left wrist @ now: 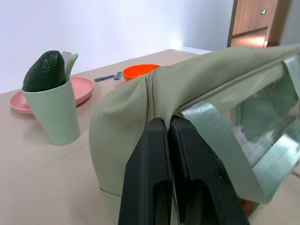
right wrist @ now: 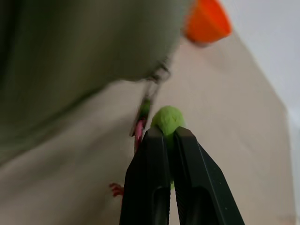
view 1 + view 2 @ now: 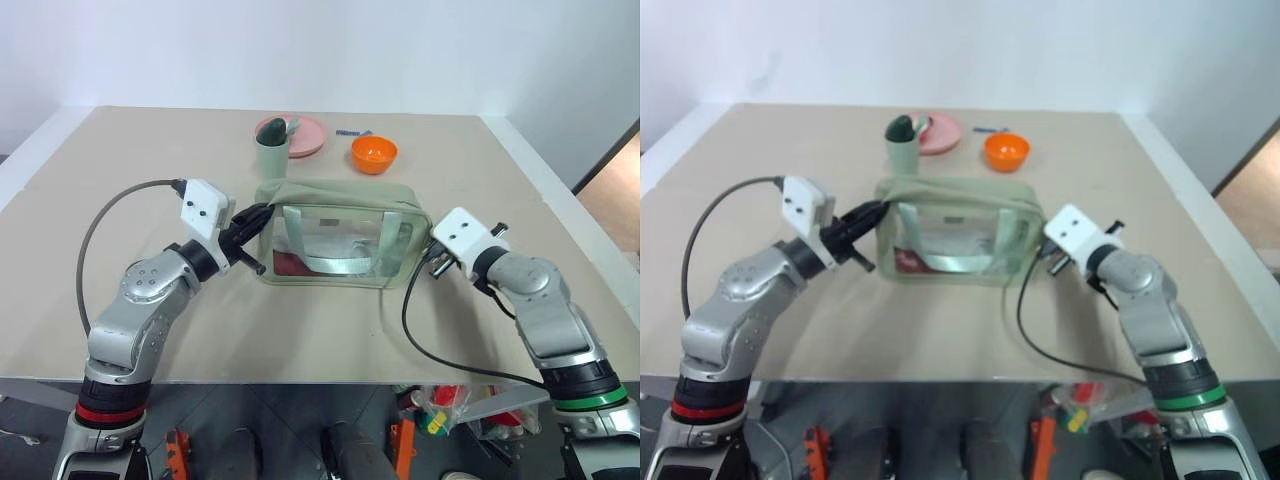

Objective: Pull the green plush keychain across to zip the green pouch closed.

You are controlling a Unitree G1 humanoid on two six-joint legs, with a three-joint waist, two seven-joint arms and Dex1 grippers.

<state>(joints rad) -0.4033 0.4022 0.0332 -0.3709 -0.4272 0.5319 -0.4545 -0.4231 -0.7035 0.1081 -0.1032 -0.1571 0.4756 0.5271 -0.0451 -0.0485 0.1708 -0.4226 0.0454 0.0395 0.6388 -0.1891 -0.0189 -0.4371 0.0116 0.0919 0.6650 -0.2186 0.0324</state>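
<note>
Clenched on the green plush keychain (image 2: 168,119), the right gripper (image 2: 169,133) has its two black fingers pinching the fuzzy lime ball just off the pouch's right end; a pinkish strand and a small metal link run from the charm up to the zipper end of the green pouch (image 3: 335,232); the left gripper (image 1: 168,124) is likewise clamped, its fingers squeezed together on the fabric at the pouch's left end, right beside the zipper seam; the pouch sits near the middle of the beige table (image 3: 120,160), clear front panel and two green straps facing the robot, with the left gripper at its nine o'clock and the right at its three o'clock; at its eleven o'clock stands a pale green cup (image 3: 271,153) holding a dark avocado (image 1: 44,71); a pink plate (image 3: 305,135) lies just behind the cup, touching or nearly so; an orange bowl (image 3: 374,153) rests at the pouch's one o'clock, well apart.
</note>
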